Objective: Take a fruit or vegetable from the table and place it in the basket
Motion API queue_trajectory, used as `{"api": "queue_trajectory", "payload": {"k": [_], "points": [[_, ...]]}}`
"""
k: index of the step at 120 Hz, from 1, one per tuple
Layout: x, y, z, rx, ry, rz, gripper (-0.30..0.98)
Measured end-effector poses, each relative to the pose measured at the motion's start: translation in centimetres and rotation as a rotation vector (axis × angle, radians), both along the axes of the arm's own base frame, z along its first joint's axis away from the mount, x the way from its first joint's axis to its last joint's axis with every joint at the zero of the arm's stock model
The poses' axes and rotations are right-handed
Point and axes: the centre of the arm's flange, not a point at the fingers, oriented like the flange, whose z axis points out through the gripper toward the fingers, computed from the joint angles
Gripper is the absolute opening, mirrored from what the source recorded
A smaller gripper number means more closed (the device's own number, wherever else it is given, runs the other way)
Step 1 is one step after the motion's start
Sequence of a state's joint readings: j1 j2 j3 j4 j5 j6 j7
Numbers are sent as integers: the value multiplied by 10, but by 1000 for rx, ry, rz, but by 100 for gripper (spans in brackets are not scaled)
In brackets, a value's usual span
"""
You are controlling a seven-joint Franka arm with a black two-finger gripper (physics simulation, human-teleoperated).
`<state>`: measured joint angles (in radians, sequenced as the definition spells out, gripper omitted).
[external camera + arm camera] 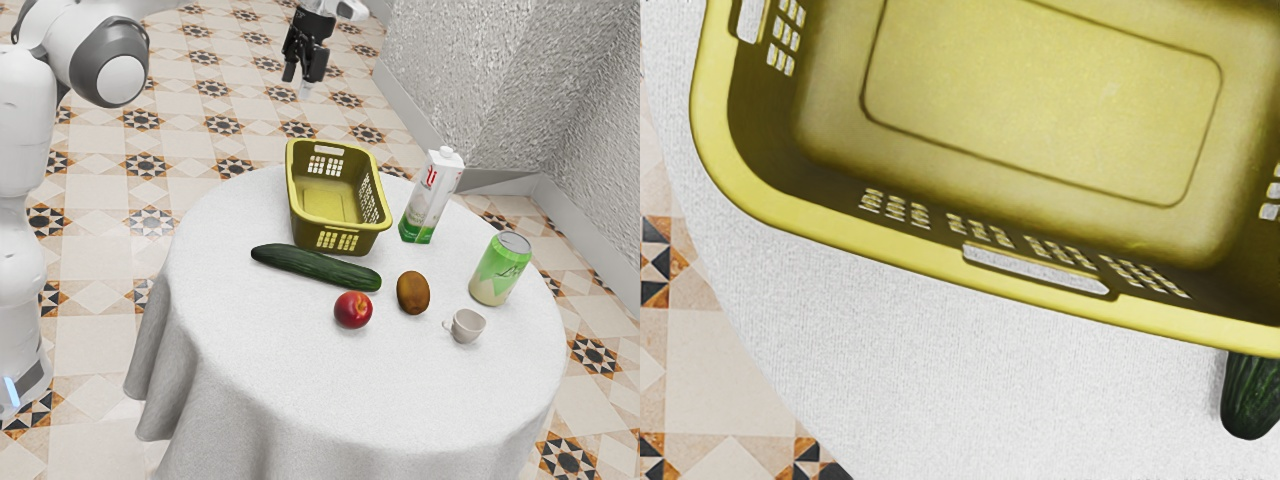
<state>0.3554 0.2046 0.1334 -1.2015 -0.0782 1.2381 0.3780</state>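
Nearest the exterior camera on the desk (pixel 240 340) lie the red fruit (pixel 353 310) and, beside it, the kiwi (pixel 413 293); just behind, the cucumber (pixel 315 265) stretches crosswise outside the basket's (pixel 352 242) near short end. Beyond, the pincer (pixel 303 78) hangs high, spread and empty, so reaching the cucumber, probably its closest pick, means coming past the basket toward that camera, then down.

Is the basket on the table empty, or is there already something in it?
Empty: the exterior and wrist views both show the basket's bare floor.
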Motion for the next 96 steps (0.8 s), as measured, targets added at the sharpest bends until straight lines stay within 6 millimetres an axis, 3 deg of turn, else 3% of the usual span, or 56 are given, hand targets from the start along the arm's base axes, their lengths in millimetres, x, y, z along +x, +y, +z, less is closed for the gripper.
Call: {"api": "queue_trajectory", "payload": {"k": [28, 31, 36, 39, 45, 50, 58, 72, 84, 96], "points": [[-1, -1, 5, -2, -9, -39, 69], [-7, -5, 26, 18, -47, -46, 68], [-33, -18, 87, 70, -155, -60, 68], [-48, -28, 113, 84, -205, -72, 68], [-71, -54, 148, 95, -255, -115, 69], [-84, -72, 163, 133, -251, -147, 68], [-81, -94, 163, 178, -201, -203, 69], [-47, -144, 142, 116, -185, -455, 69], [-33, -195, 129, 55, -167, -678, 68], [-31, -256, 123, 2, -148, -888, 67]]}}
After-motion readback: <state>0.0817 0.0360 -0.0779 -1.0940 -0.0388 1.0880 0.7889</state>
